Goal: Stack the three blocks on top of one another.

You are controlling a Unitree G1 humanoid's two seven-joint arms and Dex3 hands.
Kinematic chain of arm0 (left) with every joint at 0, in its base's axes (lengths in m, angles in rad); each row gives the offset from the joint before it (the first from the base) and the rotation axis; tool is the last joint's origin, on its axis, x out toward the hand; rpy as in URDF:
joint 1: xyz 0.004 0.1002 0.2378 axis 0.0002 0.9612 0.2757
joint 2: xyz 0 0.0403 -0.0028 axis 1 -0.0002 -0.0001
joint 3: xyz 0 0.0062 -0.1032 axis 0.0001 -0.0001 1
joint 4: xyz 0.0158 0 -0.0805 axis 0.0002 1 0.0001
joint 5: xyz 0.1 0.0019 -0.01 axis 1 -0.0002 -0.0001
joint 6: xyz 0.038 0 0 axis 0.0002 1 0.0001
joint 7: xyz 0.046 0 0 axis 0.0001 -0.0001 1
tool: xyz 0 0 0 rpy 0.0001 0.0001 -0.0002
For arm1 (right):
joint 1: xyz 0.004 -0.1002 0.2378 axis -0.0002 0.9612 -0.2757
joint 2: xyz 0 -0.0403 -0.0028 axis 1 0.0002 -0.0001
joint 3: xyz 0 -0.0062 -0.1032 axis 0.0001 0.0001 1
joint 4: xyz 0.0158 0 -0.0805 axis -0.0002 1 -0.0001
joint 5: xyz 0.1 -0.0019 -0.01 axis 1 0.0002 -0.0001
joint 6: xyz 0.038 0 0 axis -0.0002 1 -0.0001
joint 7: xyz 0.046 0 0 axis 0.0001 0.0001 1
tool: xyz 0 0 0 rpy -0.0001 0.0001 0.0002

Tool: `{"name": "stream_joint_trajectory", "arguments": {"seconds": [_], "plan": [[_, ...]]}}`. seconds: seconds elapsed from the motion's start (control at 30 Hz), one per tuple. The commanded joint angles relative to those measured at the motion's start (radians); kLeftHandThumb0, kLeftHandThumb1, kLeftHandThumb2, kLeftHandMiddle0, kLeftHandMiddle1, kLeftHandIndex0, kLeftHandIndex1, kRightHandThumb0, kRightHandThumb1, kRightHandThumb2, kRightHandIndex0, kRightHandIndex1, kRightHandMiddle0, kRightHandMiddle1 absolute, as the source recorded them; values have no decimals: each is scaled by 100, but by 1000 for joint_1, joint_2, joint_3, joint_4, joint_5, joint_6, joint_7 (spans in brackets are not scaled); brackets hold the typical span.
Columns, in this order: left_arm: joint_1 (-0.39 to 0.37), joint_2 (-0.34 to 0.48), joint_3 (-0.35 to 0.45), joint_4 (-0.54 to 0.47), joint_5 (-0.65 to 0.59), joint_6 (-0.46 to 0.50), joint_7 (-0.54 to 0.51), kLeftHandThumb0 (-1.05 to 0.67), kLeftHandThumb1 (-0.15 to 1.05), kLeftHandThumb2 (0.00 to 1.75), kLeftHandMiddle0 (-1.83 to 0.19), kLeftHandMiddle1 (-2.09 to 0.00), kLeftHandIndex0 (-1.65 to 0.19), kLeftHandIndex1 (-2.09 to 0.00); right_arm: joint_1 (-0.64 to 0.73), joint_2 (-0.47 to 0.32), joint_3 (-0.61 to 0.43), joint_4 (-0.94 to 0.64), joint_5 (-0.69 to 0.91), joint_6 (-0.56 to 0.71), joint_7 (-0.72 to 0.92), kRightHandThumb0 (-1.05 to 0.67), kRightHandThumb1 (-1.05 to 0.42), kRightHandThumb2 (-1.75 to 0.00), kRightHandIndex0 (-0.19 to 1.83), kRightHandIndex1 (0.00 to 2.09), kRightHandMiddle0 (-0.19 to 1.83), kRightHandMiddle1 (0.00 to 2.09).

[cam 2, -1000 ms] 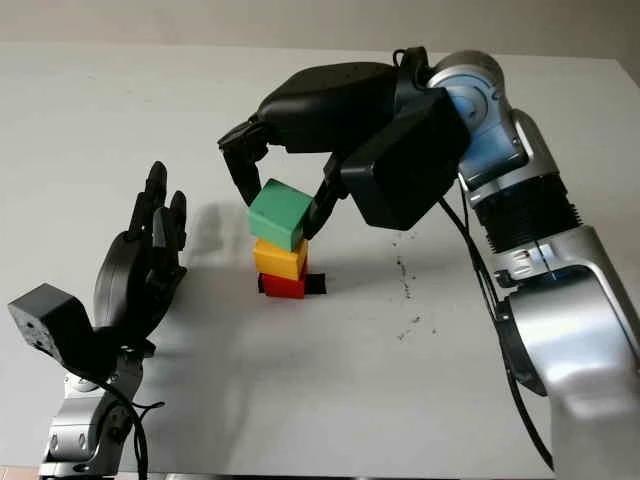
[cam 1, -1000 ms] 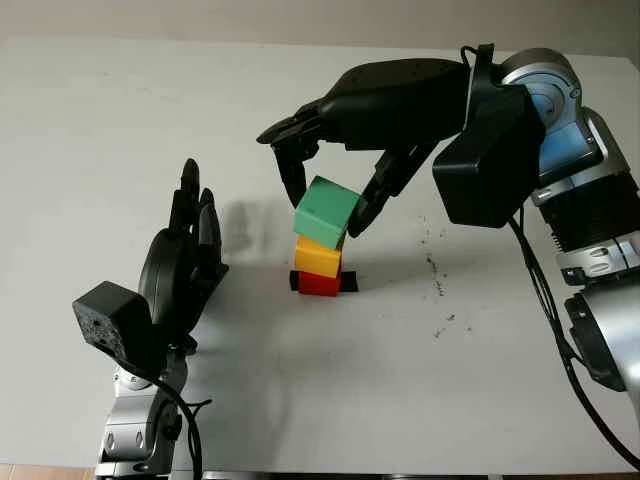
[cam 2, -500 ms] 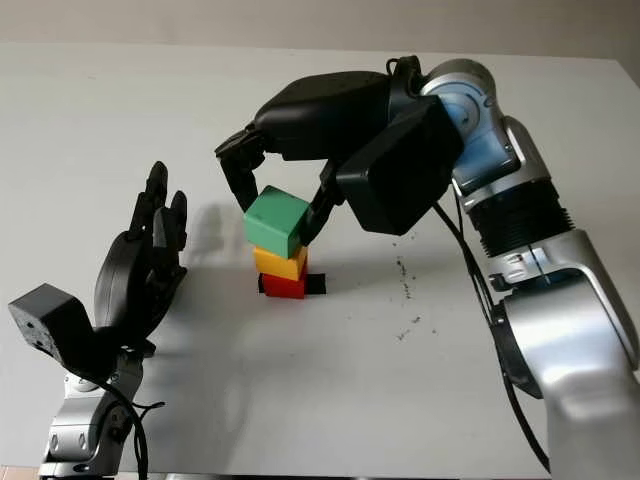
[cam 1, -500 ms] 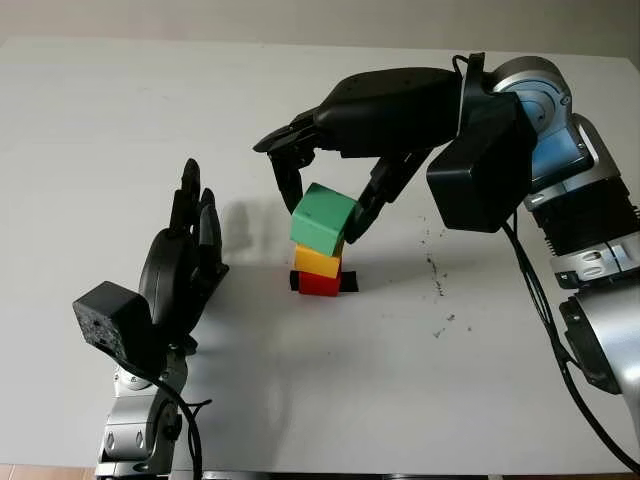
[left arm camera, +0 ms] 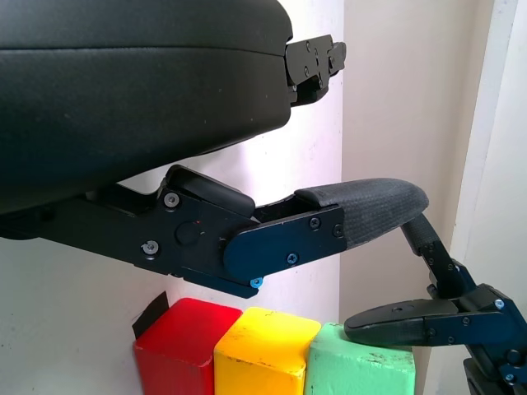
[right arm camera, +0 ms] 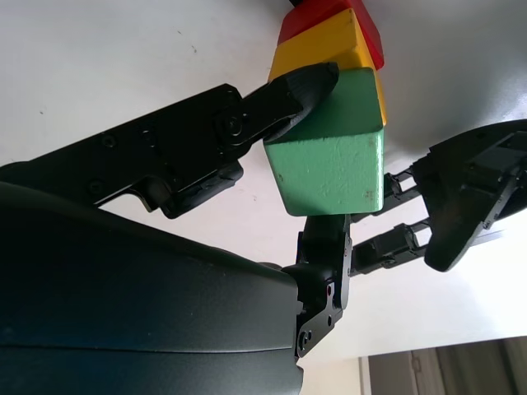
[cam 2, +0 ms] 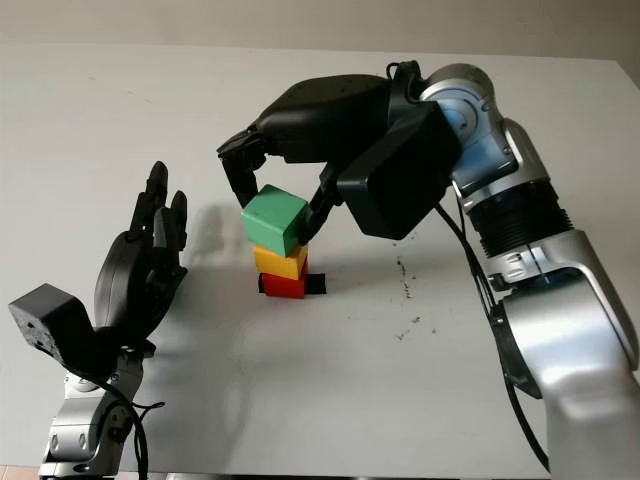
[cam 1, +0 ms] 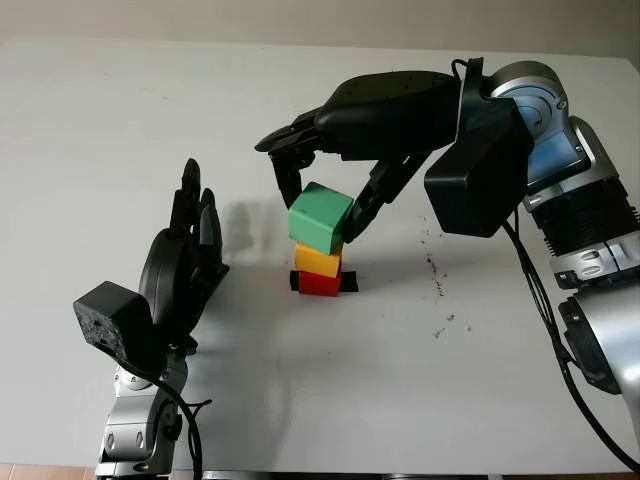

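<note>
Since a second ago the right hand (cam 1: 322,195) has shifted the green block (cam 1: 321,217) slightly left and squared it up over the stack; it was tilted more and hanging off to the right before, now it sits on the yellow block (cam 1: 318,261). Right hand is over the middle of the table, arm arching in from the right, fingers (right arm camera: 296,92) closed around the green block: one fingertip pressed on its side face in the right wrist view, the other fingers on the opposite side. Whether the green block's weight is fully on the yellow one can't be told, but the two touch in the left wrist view, edges roughly lined up. Yellow block rests on the red block (cam 1: 319,284), which is on the white table (cam 1: 400,380) atop a small black patch (cam 1: 348,281) sticking out on both sides. Stack is still a little crooked, green block rotated relative to the two under it. Left hand (cam 1: 185,255) is upright to the left of the stack, apart from it, open, holding nothing, same place as before. A few dark specks (cam 1: 440,290) on the table right of the stack.
</note>
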Motion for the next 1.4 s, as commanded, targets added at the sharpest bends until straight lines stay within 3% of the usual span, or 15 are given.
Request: {"name": "stream_joint_trajectory", "arguments": {"seconds": [0.0, 0.17, 0.33, 0.53, 0.77, 0.93, 1.03, 1.37], "plan": [[11, -2, -1, -8, 3, -10, 0, -78, 105, 68, 15, -6, 16, -5, 4, -17, 2, -11, -8, 10, 7, -50, -93, -5, 17, 3, 26, 136], [7, -1, 0, -6, 0, -8, -2, -78, 105, 68, 15, -5, 16, -5, 1, -23, 1, -12, -9, 19, 16, -55, -92, -5, 8, 3, 12, 105], [5, -3, 3, -3, -5, -12, -4, -79, 105, 68, 15, -5, 16, -5, -4, -34, 5, -17, -16, 7, 31, -62, -91, -5, -8, 4, 7, 55], [3, 0, 4, 0, -7, -15, -9, -78, 105, 68, 16, -5, 17, -5, -9, -55, 10, -22, -27, -34, 40, -69, -90, -5, -19, 1, -5, 27], [1, 4, 7, -2, -6, -9, -8, -79, 105, 68, 15, -5, 16, -6, 7, -87, 7, -63, -25, -59, 52, -73, -88, -5, -19, 0, -17, 14], [2, 1, 7, -2, -7, -11, -7, -79, 105, 67, 15, -5, 16, -5, 43, -118, -36, -113, 23, -9, 47, -80, -89, -5, -19, 0, -19, 1], [5, 1, 8, -7, -8, -9, -6, -79, 105, 67, 16, -5, 16, -5, 82, -138, -89, -154, 42, 39, -2, -85, -97, -9, -19, 0, -19, 0], [6, 18, 30, -8, -28, -2, -25, -78, 105, 68, 15, -6, 15, -6, 291, -162, -249, -203, 91, 130, -224, -84, -105, -55, -19, 0, -13, 5]]}}
